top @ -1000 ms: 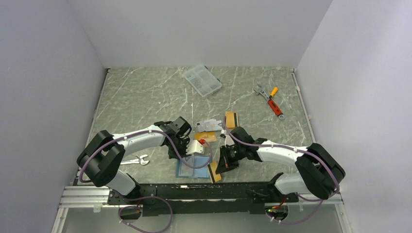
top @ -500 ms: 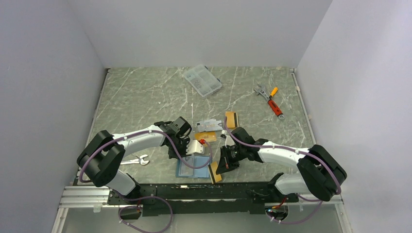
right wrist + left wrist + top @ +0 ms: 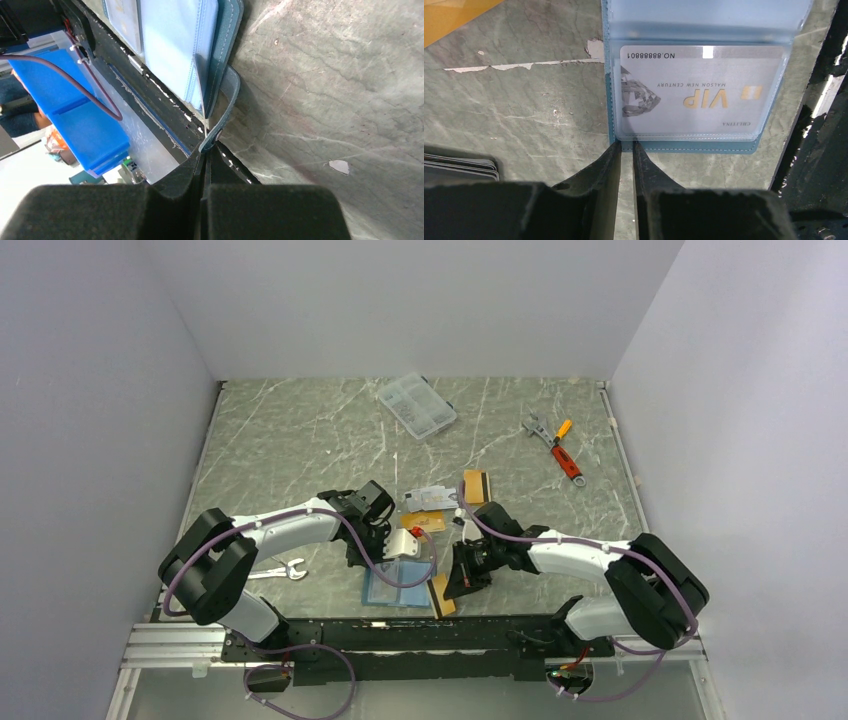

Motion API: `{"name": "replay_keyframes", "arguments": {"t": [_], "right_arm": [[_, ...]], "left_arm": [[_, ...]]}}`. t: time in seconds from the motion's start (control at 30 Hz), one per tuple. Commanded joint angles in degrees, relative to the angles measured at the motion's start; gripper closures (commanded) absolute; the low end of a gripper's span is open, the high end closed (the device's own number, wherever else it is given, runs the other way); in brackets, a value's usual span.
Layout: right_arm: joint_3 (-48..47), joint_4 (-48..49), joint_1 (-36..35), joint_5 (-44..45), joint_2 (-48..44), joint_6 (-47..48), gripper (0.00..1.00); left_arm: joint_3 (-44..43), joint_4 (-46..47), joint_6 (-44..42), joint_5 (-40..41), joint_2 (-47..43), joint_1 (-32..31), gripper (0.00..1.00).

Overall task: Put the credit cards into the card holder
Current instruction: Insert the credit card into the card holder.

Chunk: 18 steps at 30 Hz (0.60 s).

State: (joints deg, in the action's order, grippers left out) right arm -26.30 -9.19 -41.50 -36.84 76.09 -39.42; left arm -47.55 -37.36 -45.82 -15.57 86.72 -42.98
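The teal card holder (image 3: 398, 583) lies open near the table's front edge. In the left wrist view, a silver VIP card (image 3: 699, 90) sits in its clear sleeve. My left gripper (image 3: 626, 146) is slightly open, with its tips touching the holder's (image 3: 694, 146) near hem. My right gripper (image 3: 206, 150) is shut on a striped orange card and holds it off the table. Loose cards lie nearby: a silver one (image 3: 432, 498), an orange one (image 3: 422, 523) and a striped orange one (image 3: 441, 593).
A clear compartment box (image 3: 417, 405) sits at the back. An adjustable wrench and an orange-handled tool (image 3: 555, 445) lie at the right. A small wrench (image 3: 280, 570) lies beside the left arm. The black base rail (image 3: 420, 635) runs just in front of the holder.
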Motion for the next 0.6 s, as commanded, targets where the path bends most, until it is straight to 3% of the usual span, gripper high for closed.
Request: {"name": "replay_keyframes", "arguments": {"t": [0.0,0.57], "right_arm": [[-1.62,1.18,-0.13,-0.25,1.02,0.57,1.00],[-3.09,1.98,-0.17,-1.26,2.05,1.03,1.00]], "left_arm": [[-0.13,-0.51,-0.79,1.08,1.00,-0.28,0.80],[-1.05,-1.39,-0.94,1.09,1.40,-0.41,0.82]]}}
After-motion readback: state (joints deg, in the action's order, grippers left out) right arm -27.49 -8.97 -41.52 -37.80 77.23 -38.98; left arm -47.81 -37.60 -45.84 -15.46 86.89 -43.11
